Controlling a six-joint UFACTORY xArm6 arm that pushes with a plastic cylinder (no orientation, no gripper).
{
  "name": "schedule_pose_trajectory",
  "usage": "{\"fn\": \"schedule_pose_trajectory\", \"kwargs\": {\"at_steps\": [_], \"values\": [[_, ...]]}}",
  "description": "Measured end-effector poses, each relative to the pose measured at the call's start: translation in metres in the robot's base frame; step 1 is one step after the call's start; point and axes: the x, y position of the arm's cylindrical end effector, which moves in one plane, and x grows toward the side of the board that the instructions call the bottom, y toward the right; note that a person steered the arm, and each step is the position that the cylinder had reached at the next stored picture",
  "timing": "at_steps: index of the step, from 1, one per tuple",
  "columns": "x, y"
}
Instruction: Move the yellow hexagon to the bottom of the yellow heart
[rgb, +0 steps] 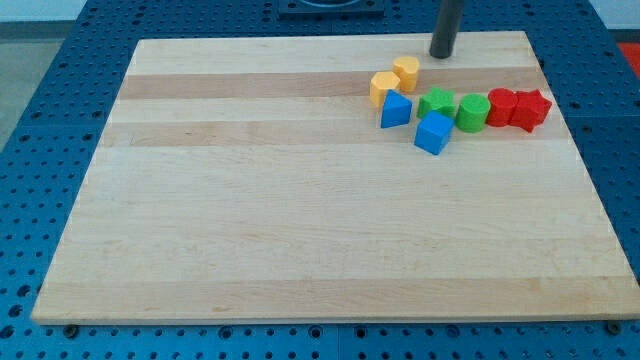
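Note:
Two yellow blocks sit close together near the board's top, right of centre. The upper one (406, 72) looks like the heart. The lower-left one (384, 87) looks like the hexagon, though the shapes are small and hard to tell apart. The two touch or nearly touch. My tip (442, 55) stands on the board near its top edge, a short way to the right of and slightly above the upper yellow block, not touching it.
Just below the yellow blocks lie a blue wedge-like block (396, 109) and a blue cube (433, 132). To their right runs a row: a green star (437, 103), a green cylinder (472, 111), a red block (501, 106) and a red star (531, 109).

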Motion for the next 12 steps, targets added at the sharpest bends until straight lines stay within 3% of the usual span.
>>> {"fn": "schedule_pose_trajectory", "kwargs": {"at_steps": [2,4,5,6,10,12], "values": [[-0.028,-0.086],[-0.012,-0.108],[0.056,-0.108],[0.078,-0.108],[0.088,-0.108],[0.102,-0.062]]}}
